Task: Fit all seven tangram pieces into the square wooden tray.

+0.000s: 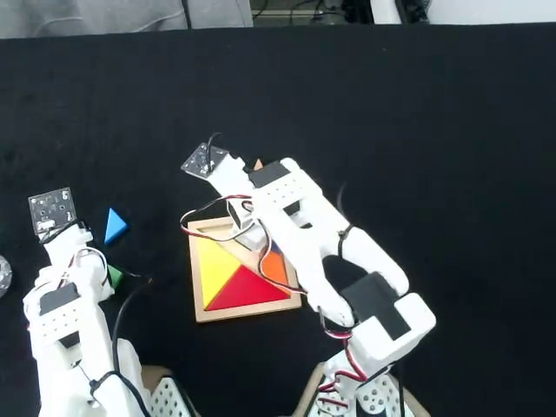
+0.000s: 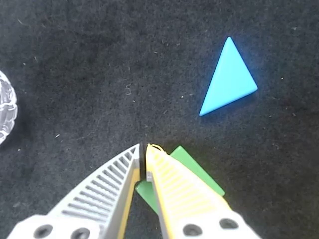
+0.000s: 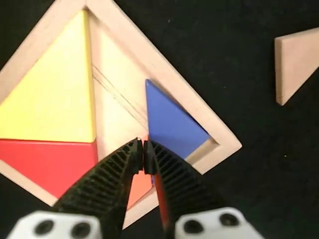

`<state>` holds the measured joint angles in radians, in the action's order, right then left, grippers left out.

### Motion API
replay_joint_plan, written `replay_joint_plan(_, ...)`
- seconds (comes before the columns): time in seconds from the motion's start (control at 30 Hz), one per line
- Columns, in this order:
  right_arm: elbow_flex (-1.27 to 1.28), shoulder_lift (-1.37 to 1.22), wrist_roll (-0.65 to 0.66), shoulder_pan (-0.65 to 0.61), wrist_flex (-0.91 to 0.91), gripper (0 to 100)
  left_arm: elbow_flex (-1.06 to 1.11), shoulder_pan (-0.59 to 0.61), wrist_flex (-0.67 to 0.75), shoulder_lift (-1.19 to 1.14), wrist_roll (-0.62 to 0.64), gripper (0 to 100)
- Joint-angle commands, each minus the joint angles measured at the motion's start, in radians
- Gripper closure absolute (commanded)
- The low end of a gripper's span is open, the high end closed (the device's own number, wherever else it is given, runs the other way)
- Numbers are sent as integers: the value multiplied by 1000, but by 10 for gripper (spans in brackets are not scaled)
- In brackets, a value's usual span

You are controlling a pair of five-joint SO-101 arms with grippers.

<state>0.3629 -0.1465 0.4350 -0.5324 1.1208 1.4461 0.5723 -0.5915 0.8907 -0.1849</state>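
The square wooden tray (image 1: 196, 287) lies at the table's middle and holds a yellow triangle (image 1: 215, 263), a red triangle (image 1: 248, 290) and an orange piece (image 1: 274, 267). In the right wrist view my right gripper (image 3: 143, 145) is shut with nothing in it, over the tray (image 3: 169, 72) where yellow (image 3: 55, 89), red (image 3: 45, 162), orange (image 3: 140, 188) and a dark blue triangle (image 3: 172, 122) meet bare floor. My left gripper (image 2: 143, 148) is shut and holds nothing, its yellow finger (image 2: 174, 189) just above a flat green piece (image 2: 202, 175). A light blue triangle (image 2: 229, 79) lies beyond it.
A plain wood-coloured triangle (image 3: 294, 62) lies on the black cloth outside the tray's far corner. A clear round object (image 2: 4, 114) sits at the table's left edge. In the high view the light blue triangle (image 1: 114, 225) and green piece (image 1: 115, 276) lie left of the tray.
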Motion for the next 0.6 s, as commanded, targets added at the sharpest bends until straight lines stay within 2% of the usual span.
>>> replay_joint_plan(0.0, -62, -35, -25, -14, -15, 988, -42, -15, -2, 12, -5, 967)
replay_joint_plan(0.17, -116, -143, -23, -11, -6, 988, -42, -15, -2, 12, -5, 967)
replay_joint_plan(0.57, -114, -128, -17, 28, 55, 988, -42, -13, -2, 12, -5, 967)
